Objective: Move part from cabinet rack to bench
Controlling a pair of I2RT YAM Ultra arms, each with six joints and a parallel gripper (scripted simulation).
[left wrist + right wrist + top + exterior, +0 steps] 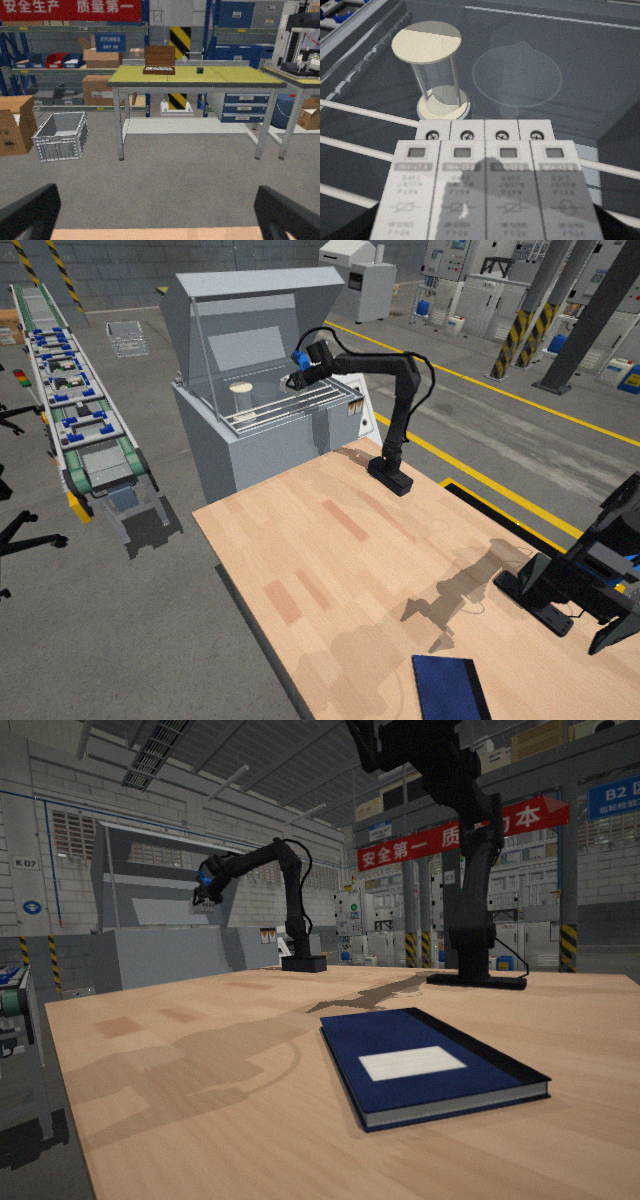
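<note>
The part, a white block of four labelled modules [285,383] [465,190], is between the fingers of my right gripper [293,382] [484,194], which is shut on it. The gripper holds it over the open grey cabinet [268,459] [180,949], above the rack's pale rods [355,148]. The rods run across the cabinet's opening; the part hides their middle stretches in the right wrist view. My left gripper [568,604] [157,194] is open and empty, raised over the far end of the wooden bench [310,529] [232,1154] from the cabinet.
A cream-capped clear cylinder [240,388] [427,45] stands inside the cabinet beyond the rods. The cabinet's raised lid [258,283] and its thin prop [205,358] rise above the opening. A blue notebook [444,689] [392,1035] lies on the bench.
</note>
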